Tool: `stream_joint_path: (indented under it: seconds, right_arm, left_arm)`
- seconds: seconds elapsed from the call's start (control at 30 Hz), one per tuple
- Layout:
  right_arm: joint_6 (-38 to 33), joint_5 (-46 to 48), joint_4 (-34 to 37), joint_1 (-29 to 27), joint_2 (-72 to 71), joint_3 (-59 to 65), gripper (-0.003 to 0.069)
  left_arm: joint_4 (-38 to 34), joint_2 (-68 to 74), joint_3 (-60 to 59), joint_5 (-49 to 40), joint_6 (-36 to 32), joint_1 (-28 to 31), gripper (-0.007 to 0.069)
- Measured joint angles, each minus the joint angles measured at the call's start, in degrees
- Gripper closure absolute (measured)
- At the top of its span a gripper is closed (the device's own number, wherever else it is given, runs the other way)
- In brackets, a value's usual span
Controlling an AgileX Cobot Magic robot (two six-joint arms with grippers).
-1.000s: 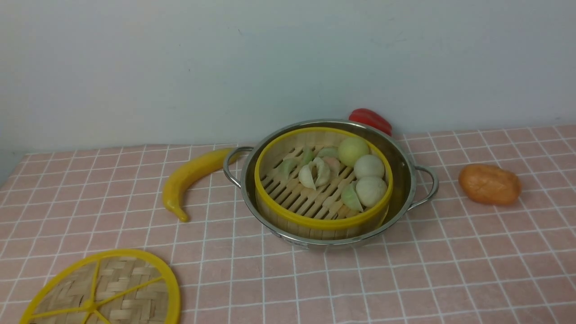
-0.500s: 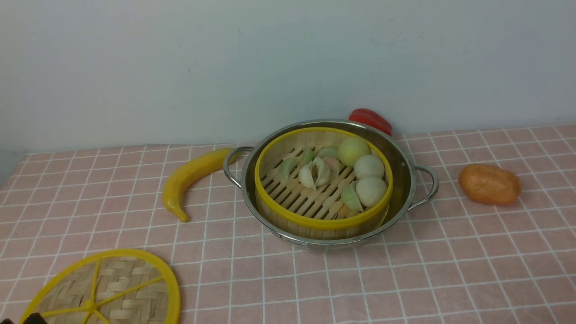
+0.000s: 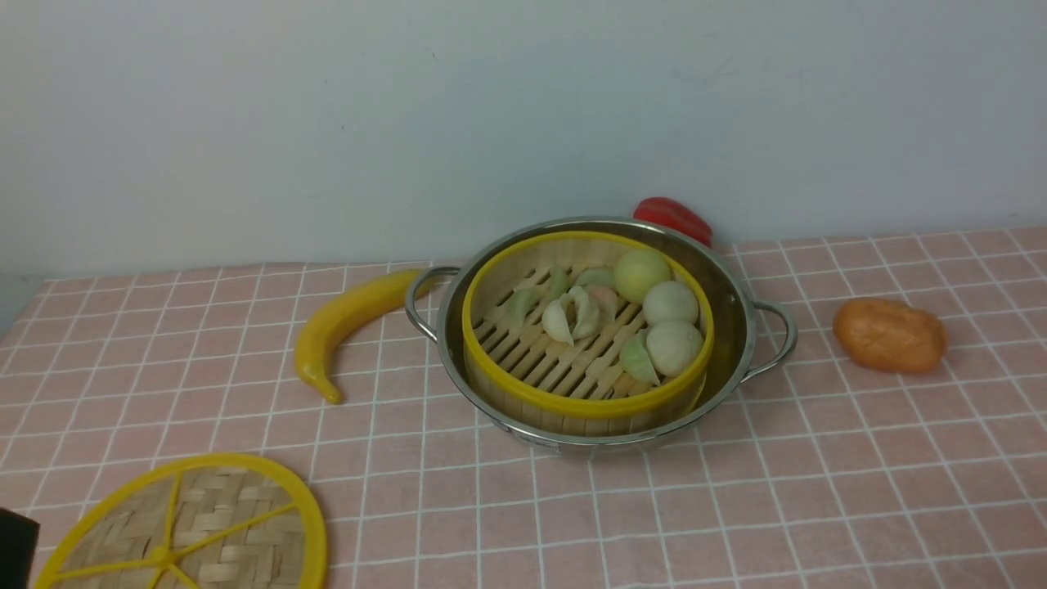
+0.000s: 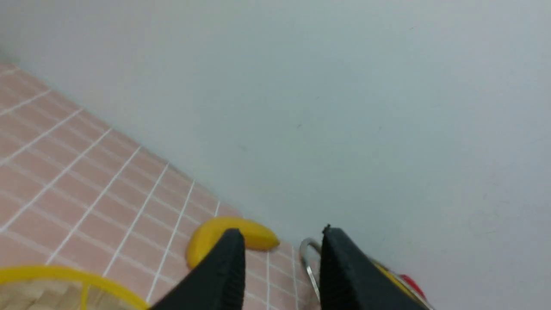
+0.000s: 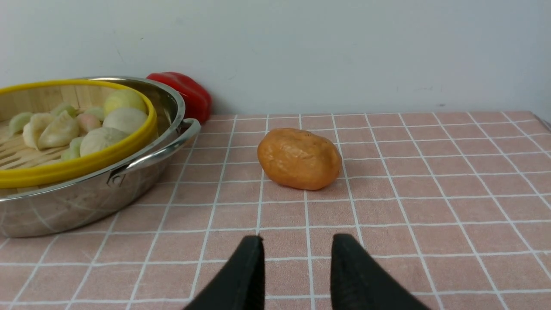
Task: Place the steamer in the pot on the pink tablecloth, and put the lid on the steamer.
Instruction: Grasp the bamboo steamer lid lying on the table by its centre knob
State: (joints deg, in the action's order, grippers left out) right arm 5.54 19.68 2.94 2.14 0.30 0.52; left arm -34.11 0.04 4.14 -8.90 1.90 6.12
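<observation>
Seen from the left pincer [image 4: 282,232], one finger hides part of the banana [image 4: 258,237] and the other most of the pot [image 4: 303,254]. The lid [image 4: 51,272] beneath runs off frame. A cropped dark shape [image 3: 15,548] is perhaps its arm.

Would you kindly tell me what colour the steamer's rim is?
Yellow; the steamer rim shows best in the front view.

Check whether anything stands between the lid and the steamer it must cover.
Nothing visible does. Only pink tablecloth separates the lid from the steamer; the banana lies beside that path, farther back.
</observation>
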Motion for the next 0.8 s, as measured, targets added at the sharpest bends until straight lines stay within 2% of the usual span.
stream_joint_path:
  seconds: [0.03,0.17,0.2,0.3,0.33,0.37,0.4,0.53,0.8]
  right_arm:
    - [0.00,0.00,0.00,0.00,0.00,0.00,0.0419]
    - [0.00,0.00,0.11,0.00,0.00,0.00,0.0419]
    - [0.00,0.00,0.11,0.00,0.00,0.00,0.0419]
    - [0.00,0.00,0.11,0.00,0.00,0.00,0.0419]
    - [0.00,0.00,0.11,0.00,0.00,0.00,0.0419]
    - [0.00,0.00,0.11,0.00,0.00,0.00,0.0419]
    - [0.00,0.00,0.11,0.00,0.00,0.00,0.0419]
    - [0.00,0.00,0.11,0.00,0.00,0.00,0.0419]
    - [0.00,0.00,0.11,0.00,0.00,0.00,0.0419]
  left_arm:
    - [0.84,0.57,1.90,-0.90,-0.65,0.00,0.0382]
    - [10.01,8.72,14.95,-15.72,-3.62,0.00,0.0382]
    - [10.58,9.97,15.60,-16.87,-3.62,0.00,0.0382]
    - [20.96,23.37,27.12,-40.29,-3.42,0.00,0.0382]
    - [21.44,25.02,27.63,-41.39,-3.37,0.00,0.0382]
    - [24.57,30.02,30.87,-48.19,-3.22,0.00,0.0382]
    - [26.20,33.37,32.50,-51.06,-3.13,0.00,0.0382]
    - [30.91,47.83,38.77,-56.16,-3.00,0.00,0.0382]
    - [31.74,75.62,50.80,-56.06,-3.42,0.00,0.0382]
